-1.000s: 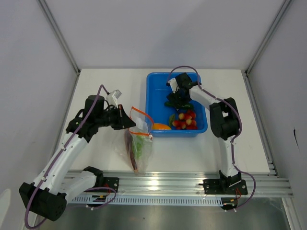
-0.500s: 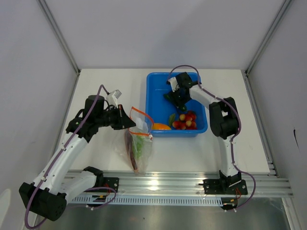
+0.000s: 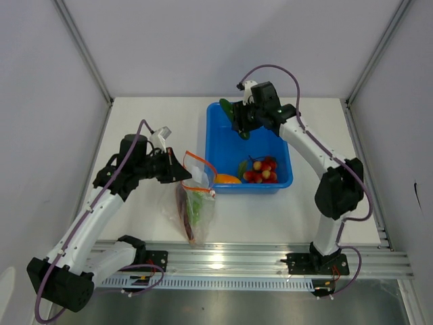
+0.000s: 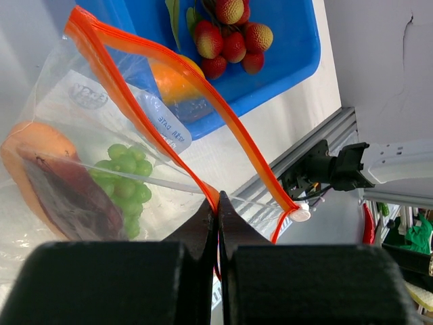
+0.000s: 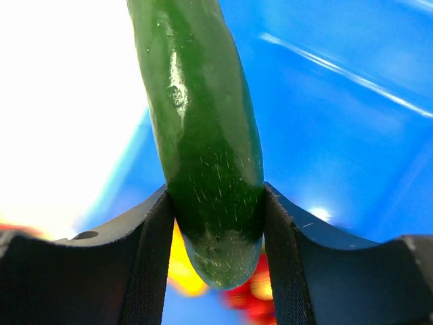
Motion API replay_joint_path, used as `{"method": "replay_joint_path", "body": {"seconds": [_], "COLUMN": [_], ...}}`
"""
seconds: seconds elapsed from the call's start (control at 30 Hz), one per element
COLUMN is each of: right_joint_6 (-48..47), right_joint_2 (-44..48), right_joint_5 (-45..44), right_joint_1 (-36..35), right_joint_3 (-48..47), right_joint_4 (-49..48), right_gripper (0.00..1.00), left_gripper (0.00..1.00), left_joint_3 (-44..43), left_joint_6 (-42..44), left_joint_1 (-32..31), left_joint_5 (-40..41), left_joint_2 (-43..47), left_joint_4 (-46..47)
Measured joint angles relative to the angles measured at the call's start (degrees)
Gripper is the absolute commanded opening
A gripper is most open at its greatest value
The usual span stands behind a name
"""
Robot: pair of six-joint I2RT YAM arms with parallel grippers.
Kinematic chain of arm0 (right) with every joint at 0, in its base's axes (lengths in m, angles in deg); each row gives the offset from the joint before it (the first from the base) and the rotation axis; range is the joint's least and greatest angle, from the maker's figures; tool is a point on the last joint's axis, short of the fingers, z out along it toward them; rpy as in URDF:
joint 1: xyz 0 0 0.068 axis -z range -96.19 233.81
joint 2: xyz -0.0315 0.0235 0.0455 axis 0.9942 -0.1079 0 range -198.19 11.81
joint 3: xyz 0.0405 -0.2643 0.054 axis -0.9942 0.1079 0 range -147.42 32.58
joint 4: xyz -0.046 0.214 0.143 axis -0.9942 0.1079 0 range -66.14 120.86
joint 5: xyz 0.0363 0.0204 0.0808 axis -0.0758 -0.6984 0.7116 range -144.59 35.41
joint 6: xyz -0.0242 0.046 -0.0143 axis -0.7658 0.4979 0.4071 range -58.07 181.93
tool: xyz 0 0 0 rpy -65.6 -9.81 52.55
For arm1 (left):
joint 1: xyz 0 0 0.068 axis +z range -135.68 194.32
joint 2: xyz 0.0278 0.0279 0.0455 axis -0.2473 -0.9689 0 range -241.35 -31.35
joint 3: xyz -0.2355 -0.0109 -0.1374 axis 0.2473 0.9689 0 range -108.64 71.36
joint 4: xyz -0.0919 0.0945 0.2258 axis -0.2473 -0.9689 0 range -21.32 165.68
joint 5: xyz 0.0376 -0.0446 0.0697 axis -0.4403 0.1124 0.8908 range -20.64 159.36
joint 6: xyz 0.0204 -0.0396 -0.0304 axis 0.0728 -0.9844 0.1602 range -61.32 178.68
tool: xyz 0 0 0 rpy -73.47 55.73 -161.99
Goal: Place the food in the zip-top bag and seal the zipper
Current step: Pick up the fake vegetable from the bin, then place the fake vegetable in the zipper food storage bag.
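Note:
My right gripper (image 3: 242, 120) is shut on the dark green cucumber (image 5: 203, 135) and holds it lifted above the far left part of the blue bin (image 3: 218, 145); the cucumber also shows in the top view (image 3: 232, 114). My left gripper (image 4: 218, 203) is shut on the orange-red zipper (image 4: 139, 54) and holds open the mouth of the clear zip-top bag (image 3: 193, 206). Inside the bag lie the red-brown meat slice (image 4: 64, 196) and a bunch of green grapes. Small red fruits (image 3: 260, 169) and an orange-yellow piece (image 3: 226, 179) lie in the bin.
The blue bin stands at the back middle of the white table (image 3: 142, 122). An aluminium rail (image 3: 257, 254) runs along the near edge. A small white object (image 3: 162, 135) sits by the left arm.
My right gripper has risen out of the bin with the cucumber and moved toward the bin's far left corner. The left arm and the bag have not moved.

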Motion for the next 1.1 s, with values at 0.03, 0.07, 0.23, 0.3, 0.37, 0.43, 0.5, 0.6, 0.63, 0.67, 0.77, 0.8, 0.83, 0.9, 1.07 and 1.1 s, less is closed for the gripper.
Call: {"method": "replay_joint_path", "body": {"seconds": [0.03, 0.07, 0.23, 0.3, 0.37, 0.43, 0.5, 0.6, 0.63, 0.67, 0.77, 0.8, 0.83, 0.9, 1.07, 1.1], "right_joint_6": [2.4, 4.9, 18.3, 23.6, 28.5, 32.1, 34.7, 37.2, 37.8, 38.3, 38.8, 38.9, 38.9, 38.8, 38.1, 37.9], "right_joint_2": [1.9, 3.8, 10.4, 11.6, 12.7, 12.9, 12.9, 12.9, 12.9, 12.9, 12.9, 12.9, 12.9, 12.9, 12.9, 12.9], "right_joint_5": [0.2, 0.3, 4.6, 6.5, 7.5, 7.2, 6.8, 6.8, 6.8, 6.8, 6.8, 6.8, 6.8, 6.7, 7.9, 8.1], "right_joint_1": [-1.0, -2.3, -10.8, -12.5, -14.0, -15.5, -16.8, -18.5, -19.0, -19.7, -21.4, -21.9, -22.2, -22.7, -22.9, -22.9], "right_joint_3": [0.2, 0.4, 2.8, 5.7, 9.6, 12.5, 15.0, 17.0, 17.4, 17.6, 17.8, 17.8, 17.8, 18.1, 19.6, 19.7], "right_joint_4": [-0.4, -0.9, -3.9, -6.5, -8.7, -9.9, -10.9, -11.6, -11.8, -12.0, -12.7, -12.8, -12.9, -13.2, -12.9, -12.7], "right_gripper": [0.09, 0.09, 0.1, 0.12, 0.13, 0.15, 0.18, 0.21, 0.22, 0.24, 0.29, 0.3, 0.32, 0.39, 0.66, 0.67], "left_gripper": [0.0, 0.01, 0.01, 0.01, 0.01, 0.01, 0.01, 0.01, 0.01, 0.01, 0.01, 0.0, 0.01, 0.01, 0.01, 0.01], "left_joint_3": [-0.2, -0.4, -1.7, -2.1, -2.3, -2.5, -2.7, -2.9, -3.1, -3.2, -3.4, -3.4, -3.4, -3.4, -3.4, -3.4], "left_joint_6": [0.0, 0.0, 0.0, 0.0, 0.0, 0.0, -0.1, -0.1, -0.1, -0.1, -0.1, -0.1, -0.1, -0.1, -0.1, -0.1], "left_joint_1": [0.0, 0.0, 0.0, 0.0, 0.0, 0.0, 0.0, 0.0, 0.0, 0.0, 0.0, 0.0, 0.0, 0.0, 0.0, 0.0], "left_joint_5": [0.0, 0.0, 0.0, 0.0, 0.0, 0.0, 0.0, 0.1, 0.1, 0.0, 0.1, 0.1, 0.1, 0.0, 0.0, 0.0], "left_joint_2": [-0.1, -0.2, -0.4, -0.4, -0.4, -0.4, -0.4, -0.4, -0.4, -0.4, -0.4, -0.4, -0.4, -0.4, -0.3, -0.3], "left_joint_4": [-0.2, -0.5, -1.4, -1.5, -1.6, -1.7, -1.7, -1.7, -1.7, -1.8, -1.7, -1.7, -1.7, -2.3, -2.4, -2.4]}}
